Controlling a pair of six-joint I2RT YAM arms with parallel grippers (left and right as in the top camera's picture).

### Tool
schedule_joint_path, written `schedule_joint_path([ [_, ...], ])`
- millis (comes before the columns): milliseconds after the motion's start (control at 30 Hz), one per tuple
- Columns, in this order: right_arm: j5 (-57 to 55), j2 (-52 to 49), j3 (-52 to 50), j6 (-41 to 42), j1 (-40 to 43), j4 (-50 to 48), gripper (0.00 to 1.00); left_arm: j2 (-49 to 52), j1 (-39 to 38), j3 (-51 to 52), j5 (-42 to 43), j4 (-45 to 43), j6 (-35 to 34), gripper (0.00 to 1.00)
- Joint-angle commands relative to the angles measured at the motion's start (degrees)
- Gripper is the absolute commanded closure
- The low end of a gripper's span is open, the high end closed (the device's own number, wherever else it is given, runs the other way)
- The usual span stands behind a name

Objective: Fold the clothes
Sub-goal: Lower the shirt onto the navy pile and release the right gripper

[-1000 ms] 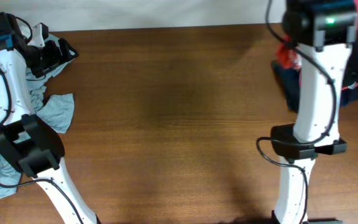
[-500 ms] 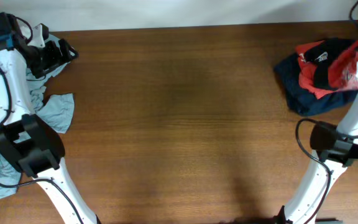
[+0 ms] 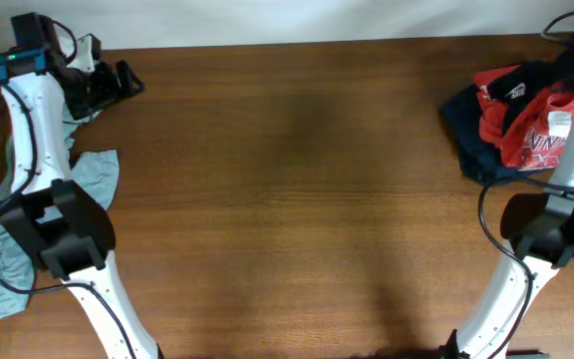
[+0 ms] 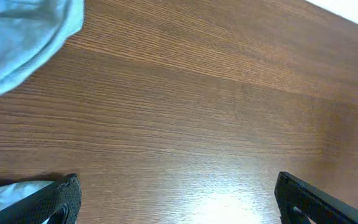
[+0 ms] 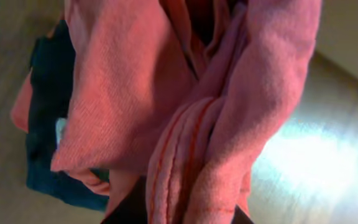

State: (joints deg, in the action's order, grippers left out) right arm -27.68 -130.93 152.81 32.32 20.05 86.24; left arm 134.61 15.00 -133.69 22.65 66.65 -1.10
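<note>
Wooden table (image 3: 287,199), red garment (image 5: 117,93) pinched in right jaws, left jaws wide near blue cloth (image 4: 17,43).

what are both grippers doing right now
left gripper: open, nothing in it
right gripper: looks shut on the red garment

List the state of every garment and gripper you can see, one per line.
Left gripper, open, holding nothing.
Right gripper, shut on the red garment.
Red garment, crumpled, unfolded, lying on the navy garment.
Navy garment, crumpled, unfolded, under the red one.
Light blue garment, crumpled, unfolded.
</note>
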Motion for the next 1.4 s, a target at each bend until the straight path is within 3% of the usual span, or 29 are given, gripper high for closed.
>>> schedule_joint_path([
  [0, -1.2, 0.9, -0.2, -0.1, 0.0, -2.9, 0.96, 0.3, -0.7, -0.6, -2.5, 0.2, 1.1, 0.01],
  [700, 4.8, -11.8, -0.6, -0.6, -0.9, -21.6, 0.96, 0.3, -1.7, -0.6, -3.0, 0.0, 1.1, 0.01],
  [1167, 6.1, -17.3, -0.8, -4.0, -6.3, -36.4, 0.95, 0.3, -2.2, -0.6, -4.2, -0.2, 1.1, 0.01],
  [1200, 6.1, -17.6, -0.8, -4.0, -6.6, -36.5, 0.92, 0.3, -2.2, -0.6, -4.3, -0.2, 1.2, 0.01],
  [1233, 6.0, -17.9, -0.8, -4.0, -6.8, -36.5, 0.81, 0.3, -2.2, -0.6, -4.3, -0.2, 1.2, 0.01],
  [1267, 5.8, -18.3, -0.8, -4.0, -6.9, -36.5, 0.58, 0.3, -2.2, -0.6, -4.3, -0.2, 1.2, 0.01],
  [1300, 5.8, -18.3, -0.8, -4.0, -6.9, -36.6, 0.25, 0.3, -2.2, -0.6, -4.5, -0.2, 1.1, 0.01],
  [1333, 5.9, -18.4, -0.8, -4.0, -6.9, -36.6, 0.01, 0.3, -2.2, -0.6, -4.5, -0.2, 1.2, 0.01],
  [1367, 5.8, -18.4, -0.8, -4.0, -6.9, -36.7, 0.01, 0.3, -2.3, -0.6, -4.5, -0.2, 1.2, 0.01],
])
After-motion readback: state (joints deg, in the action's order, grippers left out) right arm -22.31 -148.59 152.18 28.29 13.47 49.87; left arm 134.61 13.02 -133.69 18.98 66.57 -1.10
